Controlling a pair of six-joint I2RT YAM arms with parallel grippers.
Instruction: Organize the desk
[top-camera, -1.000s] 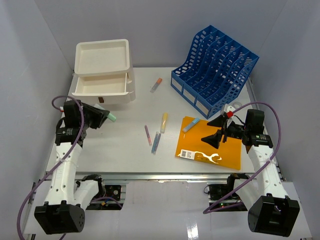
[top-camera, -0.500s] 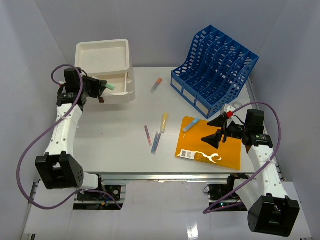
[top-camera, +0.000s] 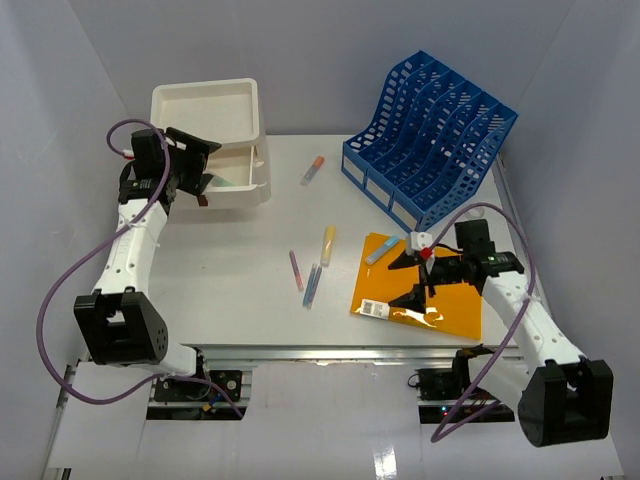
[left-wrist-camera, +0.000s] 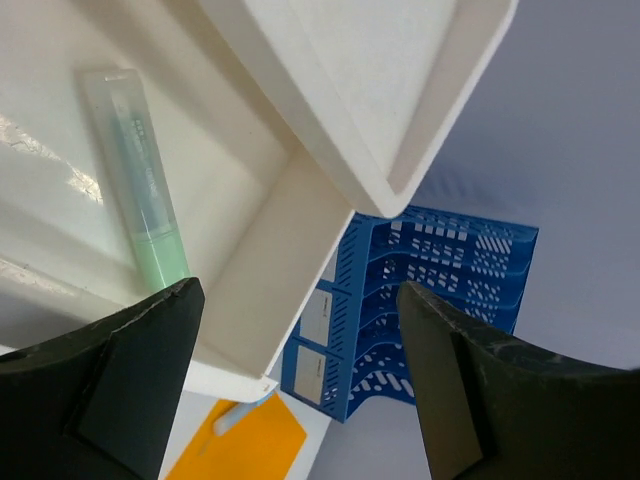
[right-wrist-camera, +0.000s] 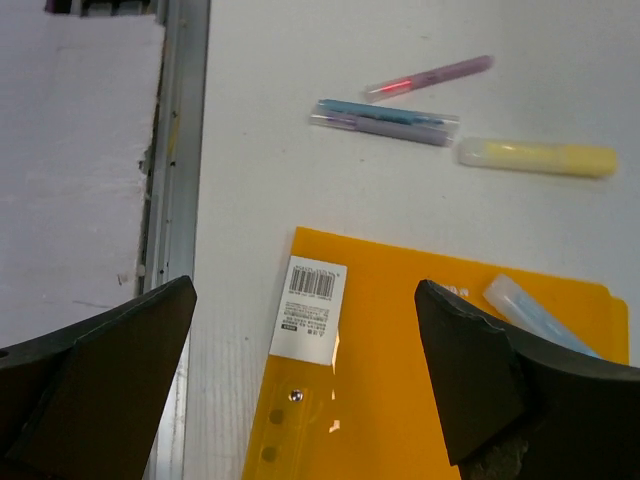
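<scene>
Green marker (left-wrist-camera: 140, 180) seen lying in drawer (left-wrist-camera: 250, 230) just beyond left gripper (left-wrist-camera: 297, 300), jaws spread wide; right gripper (right-wrist-camera: 305, 295) held wide over orange folder (right-wrist-camera: 400, 380).

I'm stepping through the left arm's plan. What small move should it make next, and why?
Probably lift the left gripper straight up and away from the open drawer. Its jaws stand open, and the green marker lies flat on the drawer floor, touching neither jaw, so there seems nothing left to hold there.
</scene>
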